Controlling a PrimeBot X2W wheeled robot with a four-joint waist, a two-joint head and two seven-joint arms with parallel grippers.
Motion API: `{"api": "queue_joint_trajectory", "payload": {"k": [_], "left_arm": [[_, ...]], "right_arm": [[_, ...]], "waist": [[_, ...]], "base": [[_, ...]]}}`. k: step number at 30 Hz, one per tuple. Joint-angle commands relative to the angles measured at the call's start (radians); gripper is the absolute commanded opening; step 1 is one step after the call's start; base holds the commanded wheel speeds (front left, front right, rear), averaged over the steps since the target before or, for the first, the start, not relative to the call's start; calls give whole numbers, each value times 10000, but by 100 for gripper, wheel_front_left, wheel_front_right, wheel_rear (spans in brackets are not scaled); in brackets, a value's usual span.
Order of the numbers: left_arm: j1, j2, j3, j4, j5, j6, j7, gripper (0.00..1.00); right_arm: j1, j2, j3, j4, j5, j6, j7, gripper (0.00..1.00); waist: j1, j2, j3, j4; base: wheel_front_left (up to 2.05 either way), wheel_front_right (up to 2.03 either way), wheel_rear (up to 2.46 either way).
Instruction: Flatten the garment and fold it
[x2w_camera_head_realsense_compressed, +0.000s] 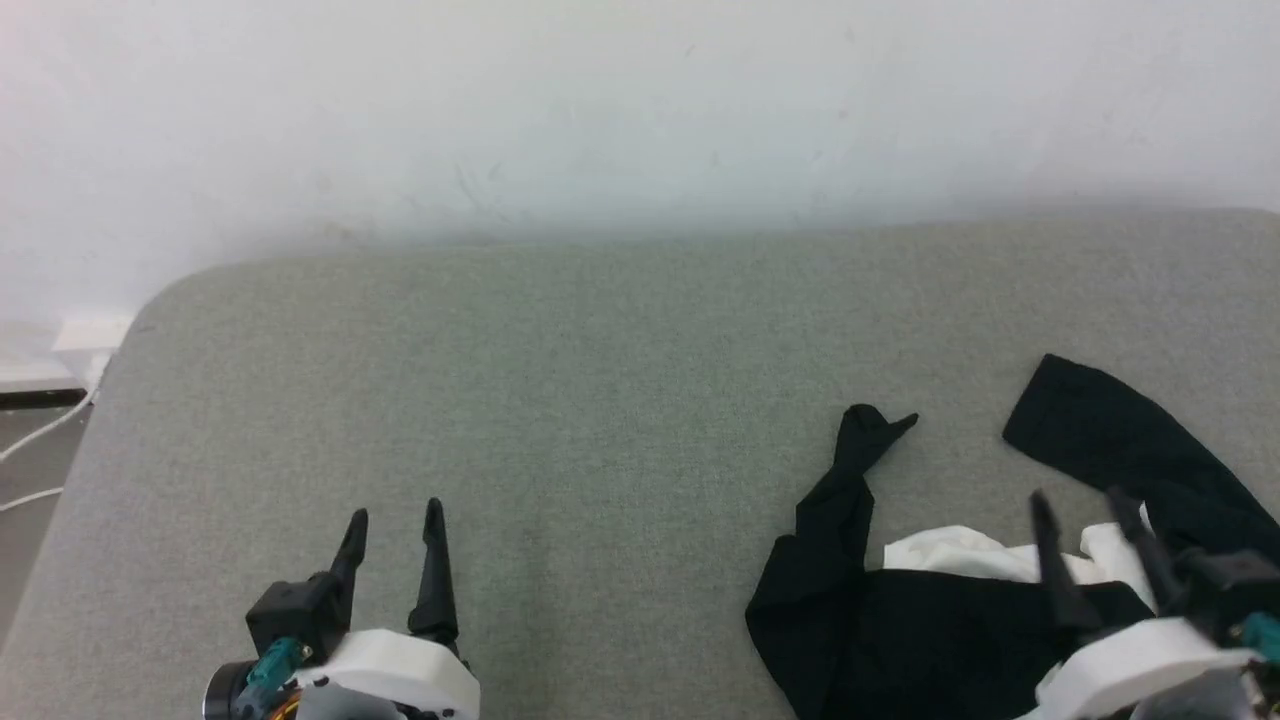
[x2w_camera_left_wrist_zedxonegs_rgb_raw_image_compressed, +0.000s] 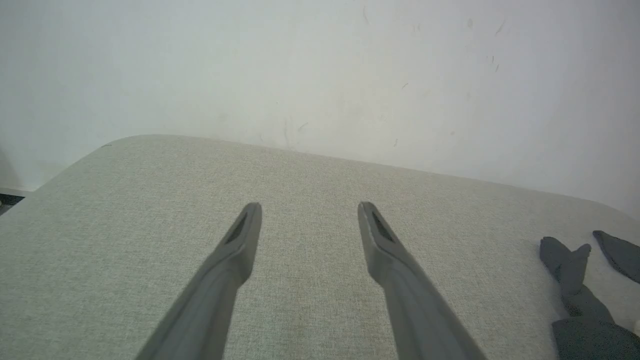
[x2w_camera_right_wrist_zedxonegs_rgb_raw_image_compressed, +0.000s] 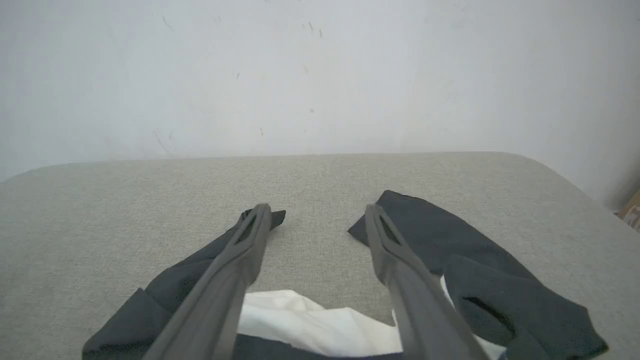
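The garment (x2w_camera_head_realsense_compressed: 900, 630), a mostly black shirt, lies crumpled at the near right of the grey upholstered surface (x2w_camera_head_realsense_compressed: 600, 400). Its body is bunched and runs off the bottom edge of the head view, with a strip of white showing among black folds. The twisted sleeve (x2w_camera_head_realsense_compressed: 850, 470) points away from you toward the wall (x2w_camera_head_realsense_compressed: 640, 100). The spread sleeve (x2w_camera_head_realsense_compressed: 1110, 430) lies to its right, with bare surface between the two. Your right gripper (x2w_camera_head_realsense_compressed: 1080, 498) hangs over the bunched middle, jaws wide apart and holding nothing. In the right wrist view its fingers frame the gap between the sleeves, and whether they brush the cloth cannot be told. Your left gripper (x2w_camera_head_realsense_compressed: 394, 513) hovers over bare surface well to the left of the shirt, jaws likewise parted and empty. The step in hand is judged to be flattening, at an early stage, since no edge lies straight and no fold is begun. The next move likely calls for a fresh pinch on a free edge. Bring the left arm across toward the twisted sleeve or the hem below it, so that both arms can draw the body outward and away from the near edge.
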Motion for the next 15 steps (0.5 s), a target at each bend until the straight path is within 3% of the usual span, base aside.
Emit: {"api": "queue_joint_trajectory", "payload": {"k": [1, 8, 15], "left_arm": [[127, 75, 21, -21, 12, 41, -7, 100], [316, 188, -1, -130, -4, 95, 47, 100], [316, 217, -50, -255, -34, 143, 84, 100]], "right_arm": [[98, 31, 59, -111, 91, -9, 62, 100], [701, -17, 968, -833, 1012, -9, 2436, 100], [-293, -487, 2312, 254, 1981, -9, 5238, 100]], "waist": [[2, -1, -87, 54], [2, -1, -280, 296], [2, -1, -160, 530]], "base": [[0, 0, 0], [0, 0, 0], [0, 0, 0]]}}
